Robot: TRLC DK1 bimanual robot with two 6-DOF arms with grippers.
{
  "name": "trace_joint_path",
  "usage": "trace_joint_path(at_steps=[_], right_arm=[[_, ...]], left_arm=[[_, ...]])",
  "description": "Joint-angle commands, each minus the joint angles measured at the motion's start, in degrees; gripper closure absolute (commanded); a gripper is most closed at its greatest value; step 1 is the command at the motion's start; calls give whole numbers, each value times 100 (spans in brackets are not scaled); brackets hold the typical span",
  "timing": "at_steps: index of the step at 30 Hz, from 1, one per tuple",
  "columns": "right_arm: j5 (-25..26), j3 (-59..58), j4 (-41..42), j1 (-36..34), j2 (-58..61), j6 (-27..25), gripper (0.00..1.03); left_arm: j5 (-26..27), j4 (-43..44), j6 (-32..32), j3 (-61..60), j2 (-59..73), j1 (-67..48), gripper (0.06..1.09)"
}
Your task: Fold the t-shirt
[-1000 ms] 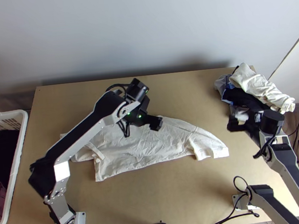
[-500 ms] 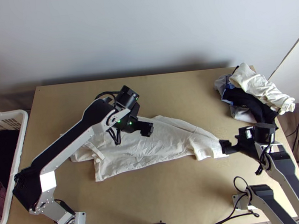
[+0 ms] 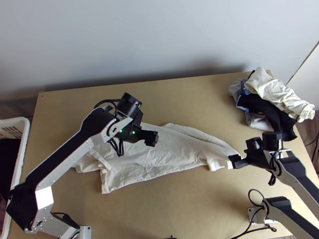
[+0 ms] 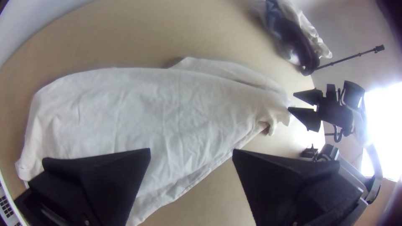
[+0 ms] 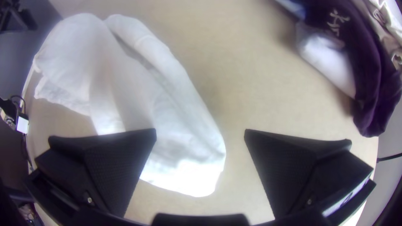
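Note:
A white t-shirt (image 3: 163, 153) lies folded lengthwise into a long, slightly wrinkled strip on the table, narrowing toward the right. Above its middle, my left gripper (image 3: 151, 138) holds nothing; in the left wrist view the left gripper (image 4: 191, 152) has its fingers wide apart over the cloth (image 4: 167, 104). At the shirt's right tip is my right gripper (image 3: 237, 160). From its own wrist view, the right gripper (image 5: 200, 134) stands open, one finger over the white cloth (image 5: 176, 125) and the other over bare table.
A pile of dark, blue and white clothes (image 3: 269, 103) lies at the table's back right corner. At the left edge stands a white basket (image 3: 17, 180) with dark and pink cloth. Cables (image 3: 244, 233) run along the near edge.
The left gripper has shifted left and slightly nearer over the shirt. My right gripper has come from beside the clothes pile, left and nearer, to the shirt's right end.

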Motion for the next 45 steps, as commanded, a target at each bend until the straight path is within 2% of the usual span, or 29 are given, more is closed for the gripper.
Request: trace_joint_path(at_steps=[1,9,14,31,36,39,41,42,45], right_arm=[[-325,401,-567,-136,221,-599,5],[-598,1042,-1525,-470,204,-1293,5],[-668,814,-1955,-532,98,-1882,5],[-677,260,-918,-523,186,-1618,5],[-668,49,-628,-383,204,-1531,13],[-668,40,-619,-365,186,-1531,13],[-668,31,-619,-347,107,-1566,19],[-668,14,-619,-321,19,-1583,25],[-668,-56,-584,-251,-473,-1724,68]], left_arm=[[3,7,5,-121,-121,40,13],[3,43,5,-174,-121,23,13],[3,78,-4,-235,-113,31,13],[-129,218,-12,-420,-201,181,13],[-129,280,-12,-552,-227,216,13],[-129,306,-4,-631,-253,269,13],[-129,315,5,-684,-280,339,13],[-129,315,5,-701,-288,383,13],[-129,315,32,-780,-376,550,13]])
